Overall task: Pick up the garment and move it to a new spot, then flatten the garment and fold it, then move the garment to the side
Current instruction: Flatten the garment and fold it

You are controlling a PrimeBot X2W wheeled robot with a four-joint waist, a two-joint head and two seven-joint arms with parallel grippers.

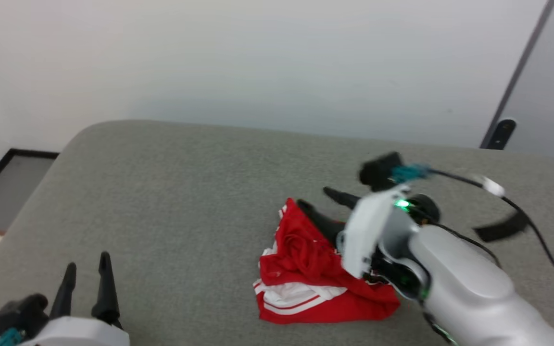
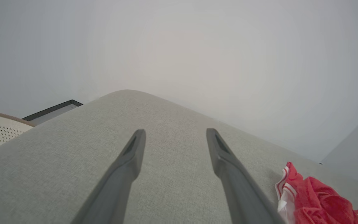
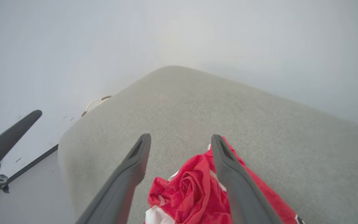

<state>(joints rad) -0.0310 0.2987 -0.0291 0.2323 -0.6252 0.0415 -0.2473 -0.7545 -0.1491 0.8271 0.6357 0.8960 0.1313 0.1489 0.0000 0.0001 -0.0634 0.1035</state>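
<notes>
Left gripper (image 1: 88, 260), fingers spread and empty, sits well to the left of the garment (image 1: 306, 278). The crumpled red heap lies on the grey cushion (image 1: 161, 192), directly beneath the right gripper (image 1: 314, 197), the nearer arm, whose open fingers are in the air, well above the cushion.

No readable text, labels or numbers anywhere.
</notes>
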